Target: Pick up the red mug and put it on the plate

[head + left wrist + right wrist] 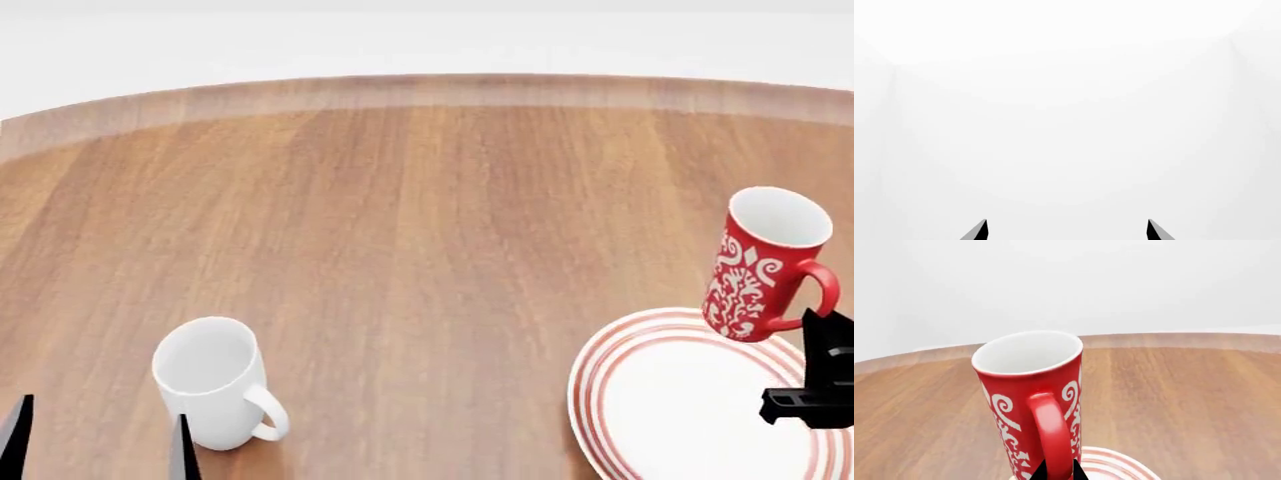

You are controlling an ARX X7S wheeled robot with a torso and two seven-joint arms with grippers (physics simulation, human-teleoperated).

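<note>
The red mug [758, 262], patterned with white swirls, hangs tilted over the far rim of the red-ringed white plate [667, 405] at the table's right front. My right gripper [818, 330] is shut on its red loop handle [1052, 432]. In the right wrist view the fingertips [1037, 473] pinch the handle from both sides, with my right gripper [1057, 474] low in that picture and the plate's rim [1117, 465] just under the mug [1021, 390]. My left gripper [100, 445] stands open at the front left, nothing between its fingers [977, 231]; the left wrist view shows only blank white beyond my left gripper [1067, 231].
A plain white mug [211, 380] stands upright at the front left, close beside my left gripper's fingers. The wooden table [427, 220] ends in a curved far edge, with white floor or wall behind it.
</note>
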